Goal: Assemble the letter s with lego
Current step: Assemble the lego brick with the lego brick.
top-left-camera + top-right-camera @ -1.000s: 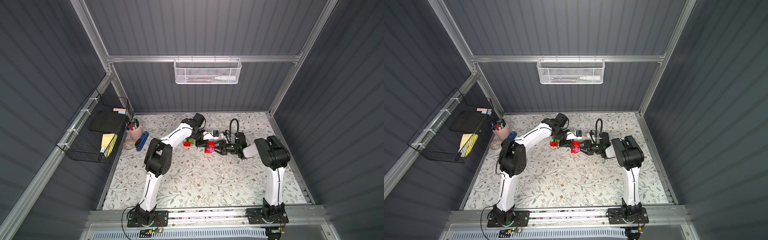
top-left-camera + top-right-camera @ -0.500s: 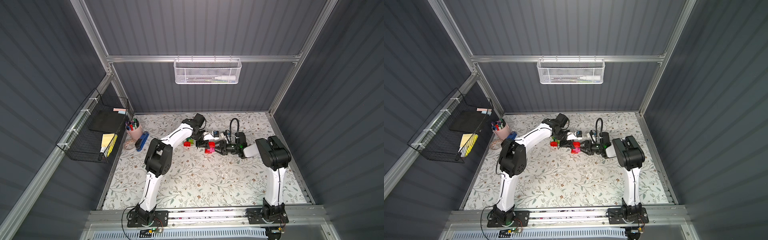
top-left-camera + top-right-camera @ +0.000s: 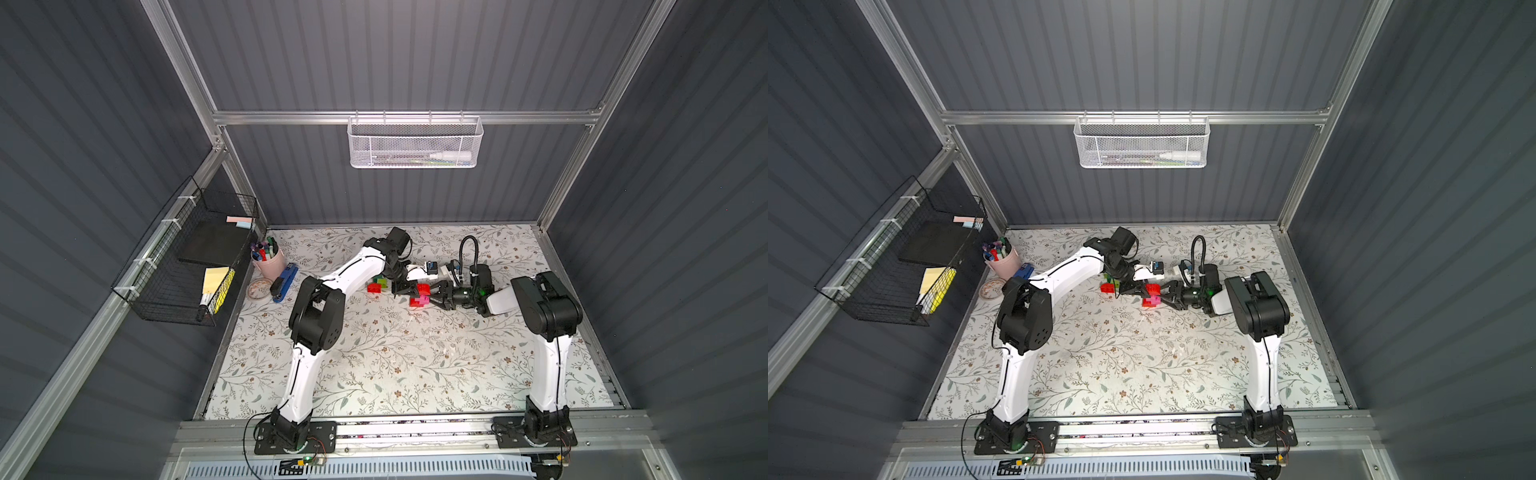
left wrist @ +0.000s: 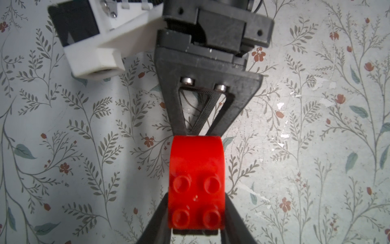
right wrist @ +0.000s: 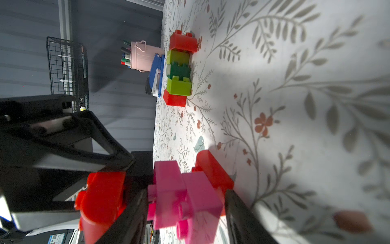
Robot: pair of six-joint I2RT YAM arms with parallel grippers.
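Note:
In the left wrist view my left gripper [image 4: 196, 224] is shut on a red lego brick [image 4: 196, 183] with its studs facing the camera. That brick's far end meets the tips of my right gripper [image 4: 197, 132]. My right gripper [image 5: 185, 202] is shut on joined pink lego bricks [image 5: 185, 196] that have another red brick [image 5: 213, 171] fixed to them. The left-held red brick [image 5: 101, 198] hangs just above the pink ones. In both top views the two grippers meet above the mat at the red brick [image 3: 423, 288] and the pink bricks [image 3: 1155, 299].
A joined row of red, lime and dark green lego [image 5: 178, 70] lies on the mat [image 3: 395, 353] left of the grippers [image 3: 376, 284]. A pink pen cup [image 3: 268, 259], blue stapler [image 3: 284, 281] and small dish [image 3: 258, 288] stand at the left edge. A black wire basket [image 3: 187, 257] hangs on the left wall.

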